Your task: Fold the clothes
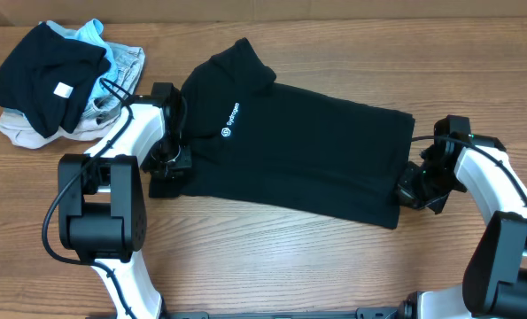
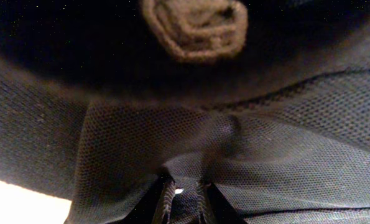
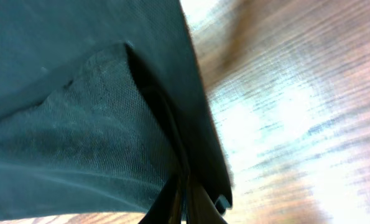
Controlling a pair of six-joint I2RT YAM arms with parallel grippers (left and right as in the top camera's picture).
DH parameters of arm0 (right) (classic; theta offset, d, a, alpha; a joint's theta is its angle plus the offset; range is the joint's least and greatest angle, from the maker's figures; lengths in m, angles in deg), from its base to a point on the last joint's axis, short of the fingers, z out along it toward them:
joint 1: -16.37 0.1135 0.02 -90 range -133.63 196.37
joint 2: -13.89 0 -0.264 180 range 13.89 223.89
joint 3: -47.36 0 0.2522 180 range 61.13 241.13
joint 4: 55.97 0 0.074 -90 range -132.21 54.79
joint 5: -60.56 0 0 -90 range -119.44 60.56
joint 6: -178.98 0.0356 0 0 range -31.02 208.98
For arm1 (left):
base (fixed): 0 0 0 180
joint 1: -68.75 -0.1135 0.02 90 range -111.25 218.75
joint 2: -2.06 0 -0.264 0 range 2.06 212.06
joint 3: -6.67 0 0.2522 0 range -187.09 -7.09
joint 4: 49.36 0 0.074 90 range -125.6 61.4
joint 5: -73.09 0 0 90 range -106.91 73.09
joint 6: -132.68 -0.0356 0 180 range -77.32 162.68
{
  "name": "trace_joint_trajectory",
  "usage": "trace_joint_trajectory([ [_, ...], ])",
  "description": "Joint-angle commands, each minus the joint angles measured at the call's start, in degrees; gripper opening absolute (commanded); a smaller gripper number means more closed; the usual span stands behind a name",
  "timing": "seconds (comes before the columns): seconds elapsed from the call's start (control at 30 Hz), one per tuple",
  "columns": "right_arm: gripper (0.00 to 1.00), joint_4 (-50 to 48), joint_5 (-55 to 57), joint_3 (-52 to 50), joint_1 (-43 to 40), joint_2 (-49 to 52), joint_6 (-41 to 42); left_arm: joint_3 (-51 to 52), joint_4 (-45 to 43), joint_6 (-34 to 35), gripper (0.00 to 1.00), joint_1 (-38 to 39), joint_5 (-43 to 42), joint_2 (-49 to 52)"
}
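Note:
The black polo shirt (image 1: 298, 151) lies partly folded across the middle of the table, collar to the upper left, white chest logo (image 1: 230, 121) facing up. My left gripper (image 1: 168, 164) is at the shirt's left edge, part open around its fabric; the left wrist view shows mesh cloth (image 2: 191, 155) between the fingers (image 2: 183, 198). My right gripper (image 1: 411, 188) is at the shirt's right hem, shut on a fold of the cloth (image 3: 97, 124), fingers (image 3: 186, 202) nearly together.
A pile of other clothes sits at the back left: a bundled black garment with a square white tag (image 1: 46, 75), light blue cloth (image 1: 93, 35) and beige cloth (image 1: 24, 133). Bare wooden table (image 1: 272, 257) lies in front of the shirt.

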Motion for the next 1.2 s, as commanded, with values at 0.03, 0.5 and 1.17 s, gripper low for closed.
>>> trace_joint_trajectory([
  [0.03,0.04,1.0,2.4,1.1,-0.2,-1.3,1.8,1.4,-1.5,0.3,0.19,-0.4,1.3,0.7],
  [0.5,0.47,-6.3,-5.4,1.4,0.0,-1.3,-2.3,1.4,-0.1,0.1,0.13,-0.4,1.2,0.7],
  [1.17,0.07,-12.3,2.6,-13.9,1.4,-1.3,19.3,-21.6,19.6,-3.0,0.07,1.0,-8.1,0.7],
])
